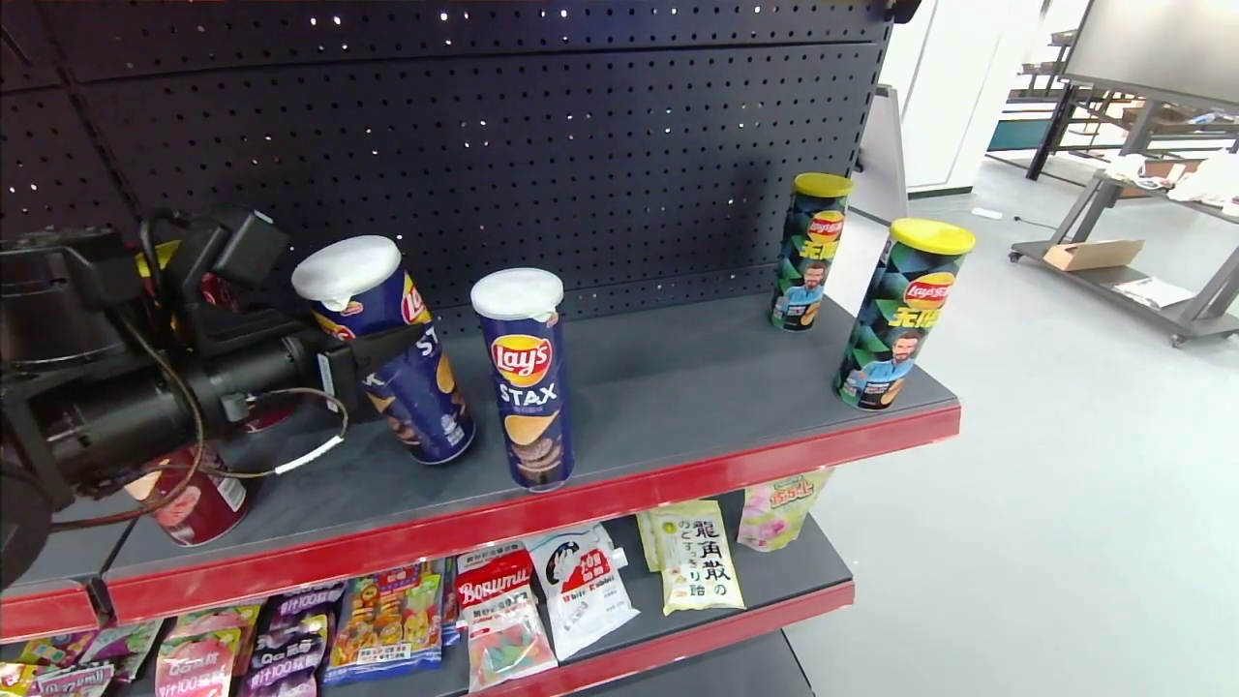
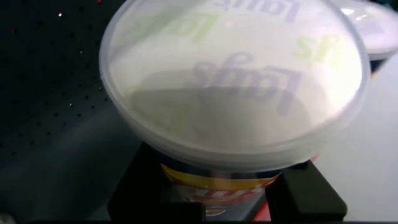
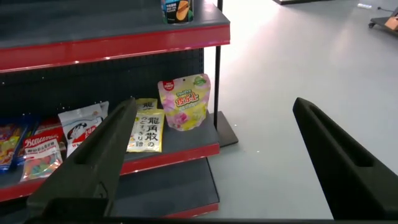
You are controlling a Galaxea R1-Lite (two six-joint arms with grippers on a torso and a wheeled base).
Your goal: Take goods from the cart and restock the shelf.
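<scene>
Clenched on a dark-blue chip can (image 1: 431, 407), my left gripper (image 1: 382, 353) holds it tilted over the top shelf (image 1: 678, 387), base down near the board; I cannot tell whether it touches. From my left wrist the can's white lid (image 2: 236, 81) looms close, faint lettering showing through it, with my fingers (image 2: 149, 186) on either side below. A second dark-blue can (image 1: 528, 387) stands upright just beside it at the red front edge. That makes two blue cans, each with a round red-and-yellow logo and pictured chips. Two green cans with yellow lids stand toward the right end: the rear green can (image 1: 811, 252) by the back panel, the front green can (image 1: 900, 319) at the front right corner. One red can (image 1: 194, 499) sits near the left front edge, partly behind my arm. My right gripper (image 3: 211, 162) hangs wide open beside the lower shelf (image 3: 180, 152), where printed snack pouches (image 3: 185, 99) lie.
</scene>
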